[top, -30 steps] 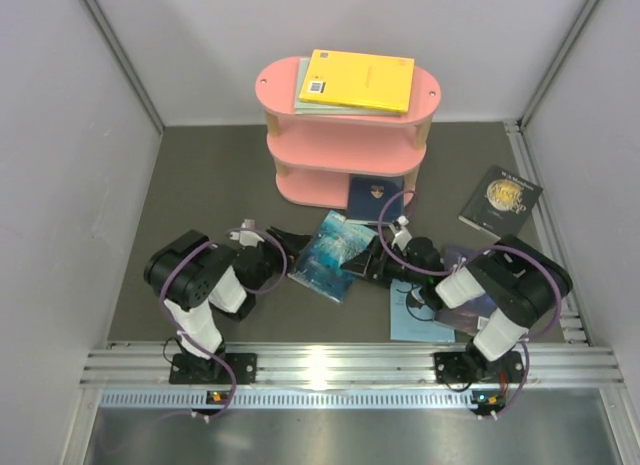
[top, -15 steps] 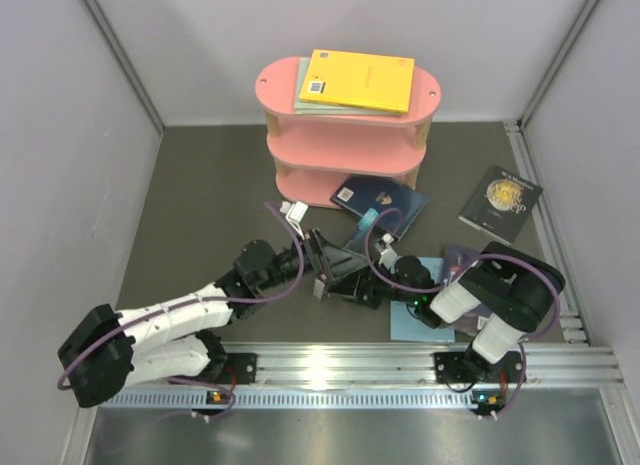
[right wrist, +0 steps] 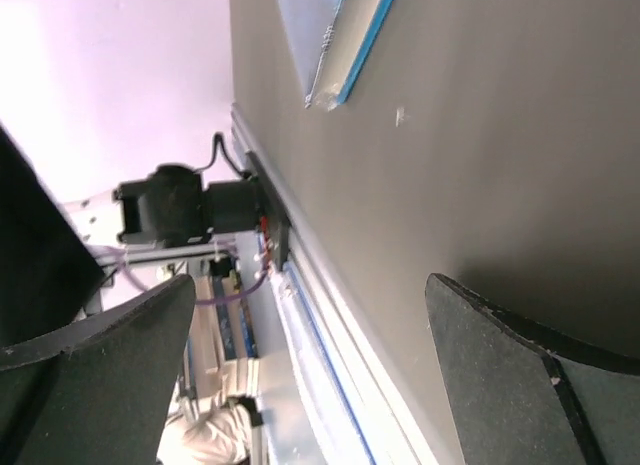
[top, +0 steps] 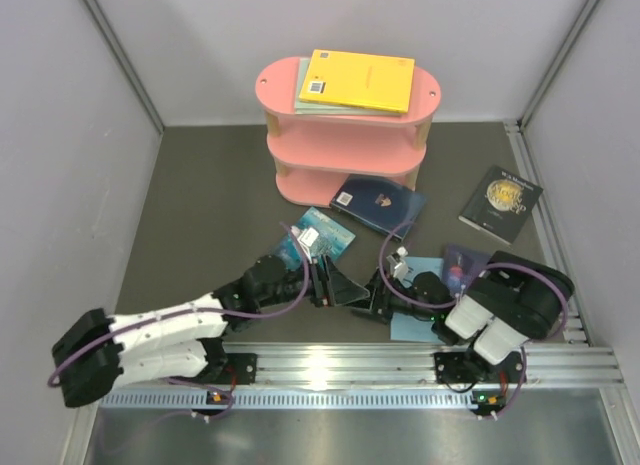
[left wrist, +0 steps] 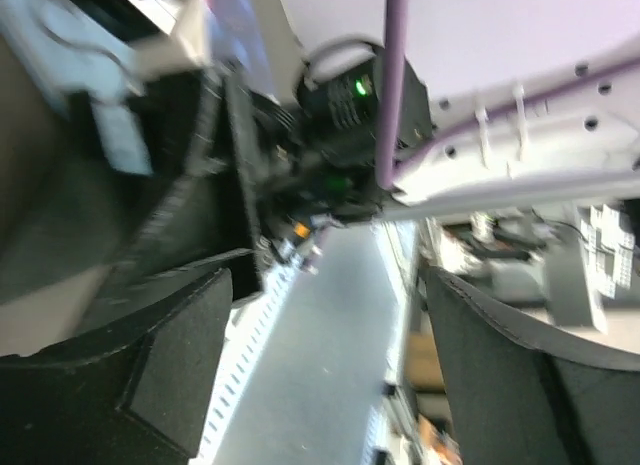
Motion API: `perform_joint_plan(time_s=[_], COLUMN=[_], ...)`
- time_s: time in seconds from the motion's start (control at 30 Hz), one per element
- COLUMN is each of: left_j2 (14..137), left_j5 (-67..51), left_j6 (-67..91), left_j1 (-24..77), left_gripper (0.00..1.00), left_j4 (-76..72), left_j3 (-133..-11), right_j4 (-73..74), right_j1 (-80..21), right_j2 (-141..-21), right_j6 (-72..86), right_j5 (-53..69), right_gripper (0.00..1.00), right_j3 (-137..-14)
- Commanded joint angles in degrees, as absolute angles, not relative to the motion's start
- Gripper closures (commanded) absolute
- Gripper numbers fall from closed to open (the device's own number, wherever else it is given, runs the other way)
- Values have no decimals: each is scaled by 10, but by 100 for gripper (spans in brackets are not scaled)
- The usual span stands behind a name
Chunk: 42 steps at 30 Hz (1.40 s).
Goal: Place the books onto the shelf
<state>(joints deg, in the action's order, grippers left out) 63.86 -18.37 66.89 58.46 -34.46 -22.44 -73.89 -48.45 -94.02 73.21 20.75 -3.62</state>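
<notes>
Grey-walled cell, dark worktop [top: 200, 205] | left end effector [top: 350, 288]: now reaches, raised, to centre, spread, empty | right end effector [top: 385, 297]: spread, empty | swirl book [top: 322, 235]: lies flat, short of shelf [top: 345, 150] | navy book [top: 378, 203]: now out from under bottom tier | shelving of both pending
</notes>
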Motion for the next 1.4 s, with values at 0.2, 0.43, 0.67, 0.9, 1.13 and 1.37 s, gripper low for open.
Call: perform_joint_plan(time_s=[0.2, 0.43, 0.67, 0.9, 1.13, 1.37], left_j2=[414, 543, 670, 835, 868, 788], left_j5=[10, -38, -170, -277, -366, -437], left_j6=[456, 392, 359, 346, 371, 518], left_j1=[454, 294, 79, 63, 116, 229], left_gripper=[1, 1, 1, 1, 1, 1], left_j4=[140, 159, 44, -15, -75, -242], left_j3=[-388, -377, -335, -358, -316, -243], right_j4=[-261, -42, -101, -192, -257, -315], right_j1=[-496, -424, -426, -435, -446, -453], right_j2=[-603, -641, -811, -923, -1020, -1035], right_j6=[574, 497, 534, 566, 595, 610], right_j5=[140, 94, 122, 131, 140, 146], right_gripper=[0, 0, 0, 0, 0, 2], right_j3=[-93, -273, -293, -312, -354, -350])
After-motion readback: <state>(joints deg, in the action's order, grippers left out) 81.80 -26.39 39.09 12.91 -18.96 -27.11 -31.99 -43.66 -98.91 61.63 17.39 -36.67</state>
